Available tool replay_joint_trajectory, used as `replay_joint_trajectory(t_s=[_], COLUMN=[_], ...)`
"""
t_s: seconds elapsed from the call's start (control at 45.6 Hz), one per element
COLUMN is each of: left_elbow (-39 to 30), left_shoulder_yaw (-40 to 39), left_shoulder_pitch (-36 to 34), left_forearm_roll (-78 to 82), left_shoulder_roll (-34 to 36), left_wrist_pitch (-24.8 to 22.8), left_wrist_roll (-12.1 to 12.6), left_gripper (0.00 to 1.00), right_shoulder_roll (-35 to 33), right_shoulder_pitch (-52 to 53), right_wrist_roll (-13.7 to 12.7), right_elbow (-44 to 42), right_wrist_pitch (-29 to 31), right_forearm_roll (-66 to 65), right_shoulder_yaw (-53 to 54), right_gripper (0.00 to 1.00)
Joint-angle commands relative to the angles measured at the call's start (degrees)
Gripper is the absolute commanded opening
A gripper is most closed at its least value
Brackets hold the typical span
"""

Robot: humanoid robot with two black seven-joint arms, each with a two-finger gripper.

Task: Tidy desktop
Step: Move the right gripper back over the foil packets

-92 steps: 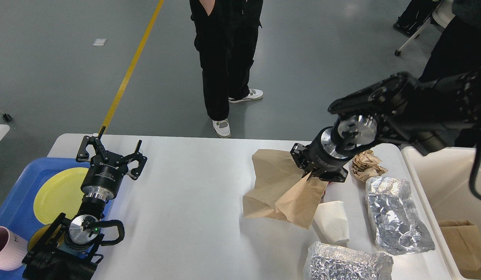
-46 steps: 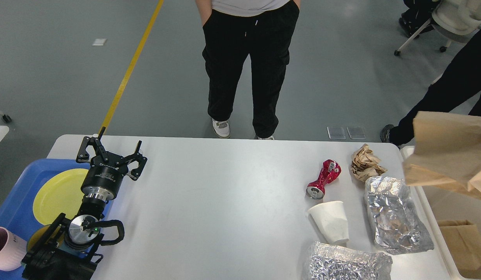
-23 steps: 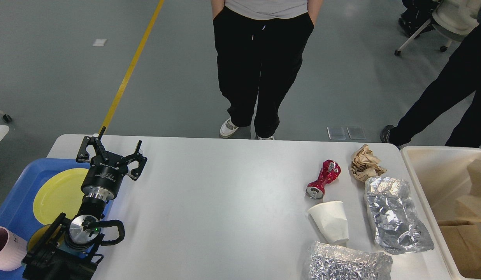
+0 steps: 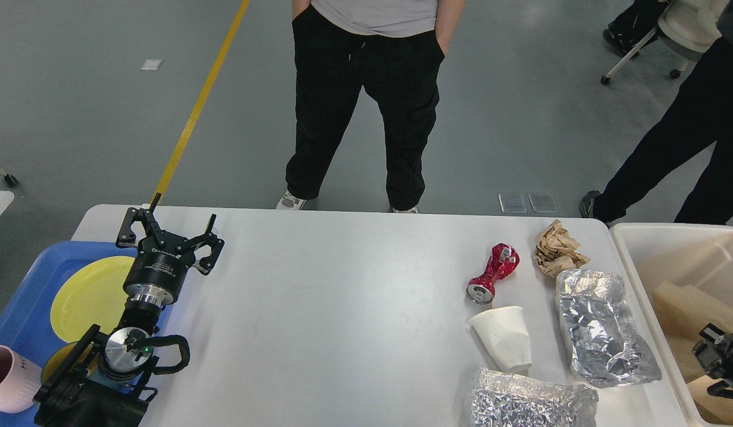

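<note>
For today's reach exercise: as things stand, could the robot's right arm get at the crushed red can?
Probably yes. The right claw sits over the cream bin, and the crushed red can lies uncovered on the desktop. Foil bundle and crumpled paper lie between, so coming from above looks safest.

lab or test hall | grey floor (image 4: 105,118) with yellow line (image 4: 197,112) | onlookers standing (image 4: 366,101) | wheeled chair (image 4: 669,41)

The flat brown paper bag (image 4: 690,308) that the right gripper (image 4: 719,362) lifted off the white desktop (image 4: 343,308) is now inside the cream plastic bin (image 4: 669,237), still held by the gripper, exposing a crushed red can (image 4: 494,273).
</note>
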Motion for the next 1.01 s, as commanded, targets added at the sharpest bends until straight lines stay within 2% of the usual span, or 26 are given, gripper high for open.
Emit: replay_joint_trajectory(t_s=[0.0,0.263,0.285,0.351,0.372,0.438,0.46,0.657,0.767,0.832,0.854,0.986], left_elbow=[0.00,0.00,0.00,0.00,-0.08,0.00,0.00,0.00,0.00,-0.08,0.00,-0.08], left_shoulder_yaw=[0.00,0.00,0.00,0.00,0.00,0.00,0.00,0.00,0.00,0.00,0.00,0.00], left_shoulder_pitch=[0.00,0.00,0.00,0.00,0.00,0.00,0.00,0.00,0.00,0.00,0.00,0.00], left_forearm_roll=[0.00,0.00,0.00,0.00,0.00,0.00,0.00,0.00,0.00,0.00,0.00,0.00], left_shoulder_roll=[0.00,0.00,0.00,0.00,0.00,0.00,0.00,0.00,0.00,0.00,0.00,0.00], left_wrist_pitch=[0.01,0.01,-0.08,0.01,0.01,0.01,0.01,0.01,0.01,0.01,0.01,0.01], left_wrist_roll=[0.00,0.00,0.00,0.00,0.00,0.00,0.00,0.00,0.00,0.00,0.00,0.00], left_gripper=[0.97,0.97,0.97,0.97,0.97,0.97,0.97,0.97,0.97,0.97,0.97,0.97], right_shoulder_roll=[0.93,1.46,1.37,1.28,1.37,1.37,1.37,0.67,-2.75,-7.14,-10.03,-12.60], right_shoulder_pitch=[-1.47,-3.05,-2.97,-2.97,-2.97,-2.70,-2.53,-0.34,4.75,10.28,15.53,30.23], right_wrist_roll=[0.00,0.00,0.00,0.00,0.00,0.00,0.00,-0.09,-0.79,-0.97,-1.06,-0.88], right_elbow=[0.03,0.03,0.03,0.11,0.11,0.47,0.64,3.18,9.50,15.74,20.72,29.54], right_wrist_pitch=[-0.02,-0.20,-0.37,-1.78,-2.57,-4.06,-4.15,-3.98,-3.28,-2.14,-0.83,6.11], right_forearm_roll=[0.00,0.00,0.00,0.27,0.27,0.27,0.27,0.36,-0.52,-0.70,-1.22,-3.78], right_shoulder_yaw=[0.04,0.12,0.12,0.12,0.12,0.04,0.12,0.83,-0.05,-0.84,-2.93,-14.80], right_gripper=[0.00,0.00,0.06,0.51,0.63,0.95,1.00,1.00,1.00,1.00,1.00,1.00])
